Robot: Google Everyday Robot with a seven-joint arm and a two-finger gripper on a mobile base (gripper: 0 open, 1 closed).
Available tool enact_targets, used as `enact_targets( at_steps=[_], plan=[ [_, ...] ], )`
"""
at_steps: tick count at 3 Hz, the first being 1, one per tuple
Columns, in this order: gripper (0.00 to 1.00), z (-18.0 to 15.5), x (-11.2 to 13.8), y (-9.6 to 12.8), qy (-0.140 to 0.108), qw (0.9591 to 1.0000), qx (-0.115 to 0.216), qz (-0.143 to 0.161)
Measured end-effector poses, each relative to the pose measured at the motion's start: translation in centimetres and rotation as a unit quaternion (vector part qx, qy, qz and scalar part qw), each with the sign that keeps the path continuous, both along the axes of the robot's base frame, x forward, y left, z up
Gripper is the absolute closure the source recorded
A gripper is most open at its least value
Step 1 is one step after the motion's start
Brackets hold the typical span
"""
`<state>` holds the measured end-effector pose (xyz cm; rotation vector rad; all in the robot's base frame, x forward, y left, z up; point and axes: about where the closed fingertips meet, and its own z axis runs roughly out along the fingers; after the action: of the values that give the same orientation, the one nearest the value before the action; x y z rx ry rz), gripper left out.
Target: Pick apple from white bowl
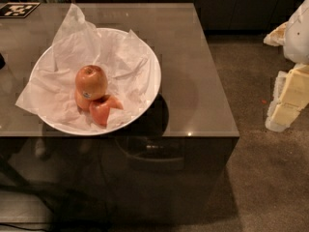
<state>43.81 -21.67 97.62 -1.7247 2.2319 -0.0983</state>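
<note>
The apple (91, 81) is golden-orange with a small dark-and-white sticker low on its side. It sits on top of two redder apples (103, 110) in the white bowl (155, 76), which is lined with crumpled white tissue paper and stands on the left half of the table. My gripper (287, 100), white with pale yellow parts, hangs at the right edge of the camera view. It is off the table, over the floor, far to the right of the bowl, and holds nothing that I can see.
The bowl stands on a glossy grey-brown table (198, 57) whose front edge and right edge are in view. A black-and-white marker tag (18, 9) lies at the table's far left corner. Carpeted floor (260, 178) lies to the right, dark cabinets behind.
</note>
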Motion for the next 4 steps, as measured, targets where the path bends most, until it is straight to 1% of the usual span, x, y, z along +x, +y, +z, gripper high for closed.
enact_targets(
  at_steps=[1,2,3,4],
  plan=[
    [0.00,0.0,0.0,0.0,0.000,1.0000,0.000,0.000],
    [0.00,0.0,-1.8,4.2,0.006,0.9997,-0.003,0.024],
    [0.00,-0.2,-3.6,9.5,0.018,0.9979,-0.020,0.060],
    [0.00,-0.3,-4.6,13.7,0.025,0.9946,-0.037,0.093]
  ],
)
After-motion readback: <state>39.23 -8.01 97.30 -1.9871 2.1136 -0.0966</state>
